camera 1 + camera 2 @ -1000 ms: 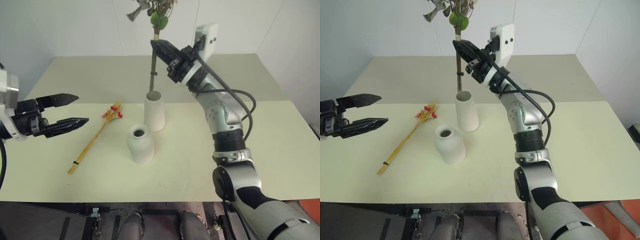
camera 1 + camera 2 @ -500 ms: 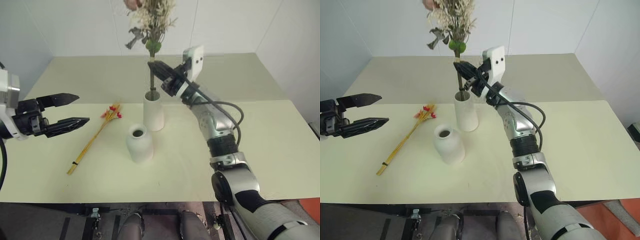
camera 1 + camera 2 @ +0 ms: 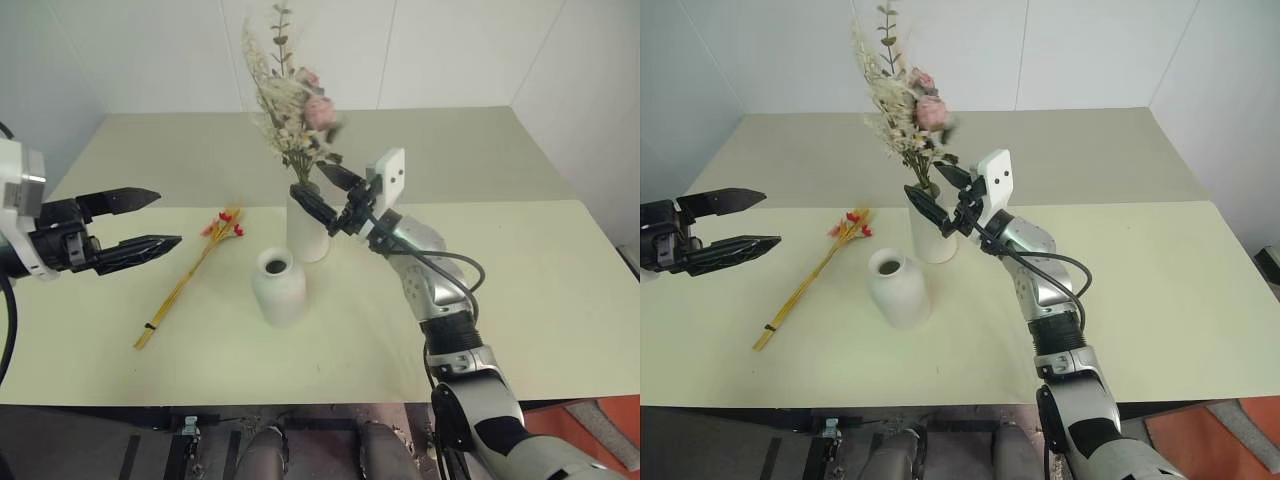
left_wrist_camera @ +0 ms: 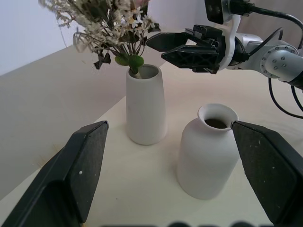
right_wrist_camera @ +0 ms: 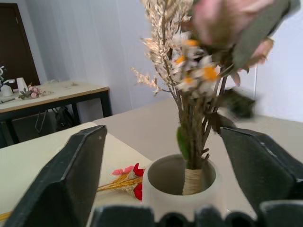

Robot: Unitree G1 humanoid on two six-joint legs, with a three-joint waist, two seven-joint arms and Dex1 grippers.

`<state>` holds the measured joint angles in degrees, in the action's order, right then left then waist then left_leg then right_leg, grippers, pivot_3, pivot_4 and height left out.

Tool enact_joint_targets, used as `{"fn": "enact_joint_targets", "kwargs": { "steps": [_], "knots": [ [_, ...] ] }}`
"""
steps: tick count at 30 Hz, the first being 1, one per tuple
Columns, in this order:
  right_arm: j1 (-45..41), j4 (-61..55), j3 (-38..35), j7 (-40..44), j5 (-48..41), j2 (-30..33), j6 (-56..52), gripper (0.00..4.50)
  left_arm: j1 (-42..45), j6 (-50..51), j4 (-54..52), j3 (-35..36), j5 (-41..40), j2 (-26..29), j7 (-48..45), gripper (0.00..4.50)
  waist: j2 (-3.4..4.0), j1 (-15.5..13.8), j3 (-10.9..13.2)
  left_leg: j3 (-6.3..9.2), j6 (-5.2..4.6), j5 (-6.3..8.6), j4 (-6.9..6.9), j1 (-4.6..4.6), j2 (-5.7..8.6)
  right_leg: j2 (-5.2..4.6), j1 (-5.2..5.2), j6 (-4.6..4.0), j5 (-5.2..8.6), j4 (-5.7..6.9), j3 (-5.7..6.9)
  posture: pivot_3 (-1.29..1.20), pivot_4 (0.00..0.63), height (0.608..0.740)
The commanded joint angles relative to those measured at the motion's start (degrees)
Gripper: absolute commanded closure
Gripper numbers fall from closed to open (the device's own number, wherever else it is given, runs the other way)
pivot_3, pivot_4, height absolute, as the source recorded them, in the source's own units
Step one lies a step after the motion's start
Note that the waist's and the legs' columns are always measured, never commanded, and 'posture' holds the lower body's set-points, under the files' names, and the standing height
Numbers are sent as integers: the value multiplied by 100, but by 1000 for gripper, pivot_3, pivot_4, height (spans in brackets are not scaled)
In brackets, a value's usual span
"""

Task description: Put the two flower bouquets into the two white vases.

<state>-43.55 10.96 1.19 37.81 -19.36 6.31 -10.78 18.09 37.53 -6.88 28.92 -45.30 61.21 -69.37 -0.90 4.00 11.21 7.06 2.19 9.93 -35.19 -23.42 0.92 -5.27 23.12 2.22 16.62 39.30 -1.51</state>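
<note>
**Status: first bouquet seated, second bouquet pending**

At centre frame of the left eye view, the tall white vase [image 3: 308,228] stands upright on the table [image 3: 560,290], and the bushy bouquet [image 3: 290,115] sits in its mouth, stems down, blooms rising toward the upper centre. The right wrist view shows the twine-wrapped stem base inside the rim, resting against the near wall.

The right gripper [image 3: 322,195] is positioned just right of the vase rim. Its jaws are spread wide on either side of the vase neck and hold nothing; the bouquet stands free of them.

The short round vase [image 3: 280,287] stands just below and left of the tall one, near but not touching it. Its narrow neck is empty.

The thin yellow-stalk bundle [image 3: 190,273] lies flat on the table, left of centre, with its red blossoms pointing toward the tall vase and its stalk ends toward the lower left.

The left gripper [image 3: 160,217] hovers at the left edge of frame, jaws fully apart, empty, above and left of the bundle.

Assessment: one of two placements appears complete. Remaining steps are judged to be: pick up the thin bundle, then insert it in the short vase. The narrow neck is likely to require careful alignment of the stalk ends.
</note>
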Motion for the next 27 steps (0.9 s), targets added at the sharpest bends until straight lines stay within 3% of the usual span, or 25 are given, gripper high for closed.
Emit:
{"fn": "enact_joint_targets", "kwargs": {
  "steps": [1, 7, 12, 20, 27],
  "knots": [
    [117, -580, -116, 153, -249, 235, -258, 14, 49, 13, -66, 107, -43, 101, 37, 0, 0, -1, 0, 0, 0, 0, 0, 0, 0, 0, 0, 0, 0, 0, 0, 0, 150, 740],
    [354, -1256, -199, 778, -648, 1202, -1034, 14, -26, 650, 50, -55, 340, 523, 694, 0, -3, -2, 0, -1, 0, 0, 0, -2, 0, 0, 0, 1, 0, -2, 0, 0, 150, 740],
    [209, -1496, -373, 1499, -1242, 2105, -1910, 14, 661, 1867, 458, -1178, 966, 1141, 1610, 0, -4, -5, 0, -3, -1, 0, 0, 6, 0, 1, -8, 3, 1, -1, 0, 0, 150, 740],
    [-193, -1366, -335, 2355, -1567, 2752, -2336, 14, 2862, 3770, 1312, -2734, 1431, 796, 2356, 0, -11, 10, 0, -4, -1, 0, -5, -8, 2, 0, -4, 9, 2, -6, 3, 0, 150, 740],
    [-340, -1238, -199, 3214, -1621, 3034, -2219, 14, 3795, 4156, 1771, -3987, 1811, 495, 2048, 0, -14, -11, 1, -5, -1, 0, -10, -14, 3, 0, 0, 10, 2, -3, 3, 0, 150, 740]
  ]
}}
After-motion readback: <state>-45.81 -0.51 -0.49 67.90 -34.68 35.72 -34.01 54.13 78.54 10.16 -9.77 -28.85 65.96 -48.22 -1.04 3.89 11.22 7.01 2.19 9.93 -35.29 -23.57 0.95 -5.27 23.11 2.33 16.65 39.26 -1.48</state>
